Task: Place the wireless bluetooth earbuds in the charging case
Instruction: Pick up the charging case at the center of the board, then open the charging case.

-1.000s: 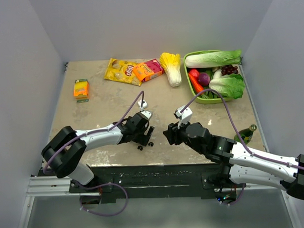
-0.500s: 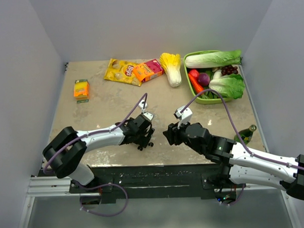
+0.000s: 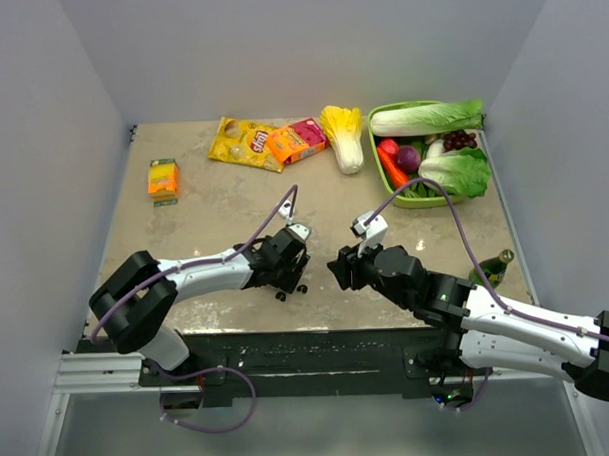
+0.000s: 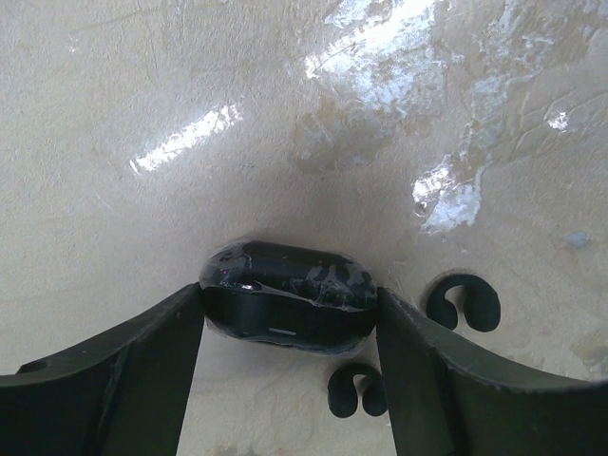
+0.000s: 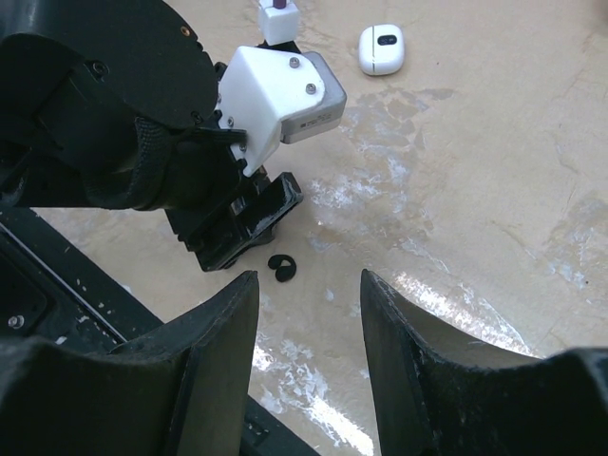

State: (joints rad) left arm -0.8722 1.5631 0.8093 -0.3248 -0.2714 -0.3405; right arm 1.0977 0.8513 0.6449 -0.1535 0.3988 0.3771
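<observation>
The black oval charging case lies closed on the table, wrapped in clear film. My left gripper is down at it, with one finger touching each end of the case. Two black C-shaped earbuds lie beside it: one earbud between the fingers just near of the case, the other earbud outside the right finger. From above they are small dark specks by the left gripper. My right gripper hovers open and empty a short way off, with one earbud ahead of it.
A small white oval case lies farther back. At the far edge are a yellow chips bag, an orange box, a napa cabbage and a green vegetable basket. A small orange box is left; a bottle is right.
My left gripper's jaws have narrowed onto the ends of the black case and the arm has shifted slightly. The right arm has not moved.
</observation>
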